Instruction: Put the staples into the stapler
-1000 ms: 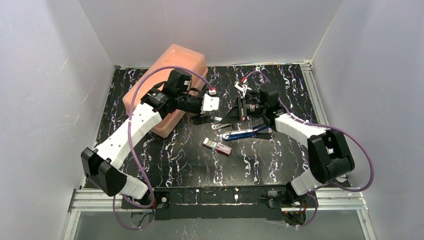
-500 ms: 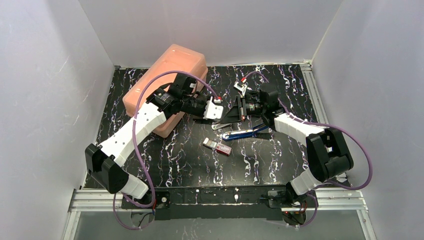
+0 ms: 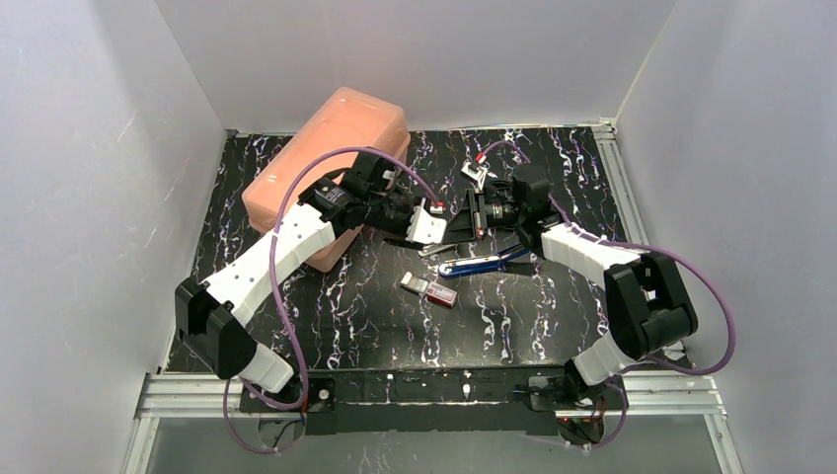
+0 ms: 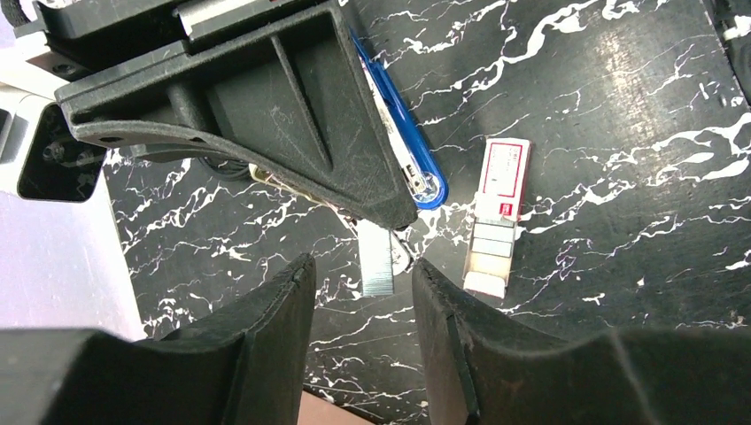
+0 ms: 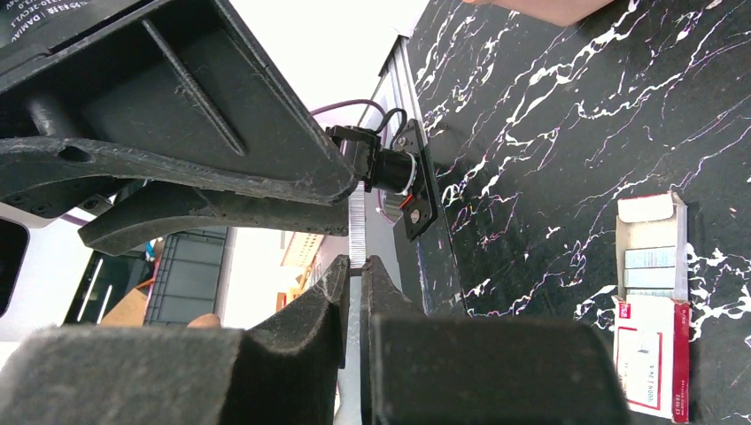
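The staples (image 3: 429, 288) are a small pink-red box on the black mat, its grey tray (image 4: 490, 252) slid out. A blue stapler (image 3: 484, 264) lies just behind it, to the right. Above the stapler, my right gripper (image 5: 355, 263) is shut on the end of a silver staple strip (image 5: 357, 230). My left gripper (image 4: 361, 270) faces it from the left with its jaws apart. The free end of the strip (image 4: 376, 264) hangs at the gap between the left fingertips (image 4: 297, 274), touching neither. In the top view both grippers meet at mid-table, left gripper (image 3: 441, 229) beside right gripper (image 3: 458, 225).
A large salmon-pink plastic case (image 3: 331, 163) stands at the back left, close behind the left arm. White walls enclose the mat on three sides. A metal rail (image 3: 612, 188) runs along the right edge.
My left gripper has moved down a little, beside the right gripper, and its jaws have narrowed. The right gripper, stapler and box have not moved.
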You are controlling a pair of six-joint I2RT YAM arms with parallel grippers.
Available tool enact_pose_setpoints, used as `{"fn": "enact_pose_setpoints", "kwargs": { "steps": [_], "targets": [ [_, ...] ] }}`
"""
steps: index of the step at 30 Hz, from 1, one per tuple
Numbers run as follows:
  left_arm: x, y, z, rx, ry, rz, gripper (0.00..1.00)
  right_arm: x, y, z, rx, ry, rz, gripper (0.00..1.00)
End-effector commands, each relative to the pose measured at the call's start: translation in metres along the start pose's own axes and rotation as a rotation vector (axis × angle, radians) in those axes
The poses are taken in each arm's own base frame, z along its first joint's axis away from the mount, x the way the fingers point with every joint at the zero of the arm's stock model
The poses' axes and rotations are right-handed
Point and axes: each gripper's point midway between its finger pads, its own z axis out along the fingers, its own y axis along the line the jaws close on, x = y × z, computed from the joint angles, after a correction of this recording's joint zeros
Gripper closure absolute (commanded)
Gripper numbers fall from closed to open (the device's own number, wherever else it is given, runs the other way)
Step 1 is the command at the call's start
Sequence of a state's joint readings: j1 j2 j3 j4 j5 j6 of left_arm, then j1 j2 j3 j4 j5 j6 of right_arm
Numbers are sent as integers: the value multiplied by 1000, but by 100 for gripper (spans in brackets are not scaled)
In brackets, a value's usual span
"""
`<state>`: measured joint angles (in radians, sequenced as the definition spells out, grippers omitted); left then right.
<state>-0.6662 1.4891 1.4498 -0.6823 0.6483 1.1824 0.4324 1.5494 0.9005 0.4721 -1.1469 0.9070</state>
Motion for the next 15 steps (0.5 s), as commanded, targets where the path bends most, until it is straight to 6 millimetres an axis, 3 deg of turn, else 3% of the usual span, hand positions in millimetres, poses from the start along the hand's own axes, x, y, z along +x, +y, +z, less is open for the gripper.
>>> {"fn": "enact_pose_setpoints", "kwargs": {
  "steps": [1, 15],
  "targets": [
    [2, -2, 1, 2, 15, 22, 59, -4, 12, -1, -31, 5, -62, 86],
    [4, -4, 3, 4, 27, 31, 70, -5, 12, -1, -29, 3, -63, 86]
  ]
}}
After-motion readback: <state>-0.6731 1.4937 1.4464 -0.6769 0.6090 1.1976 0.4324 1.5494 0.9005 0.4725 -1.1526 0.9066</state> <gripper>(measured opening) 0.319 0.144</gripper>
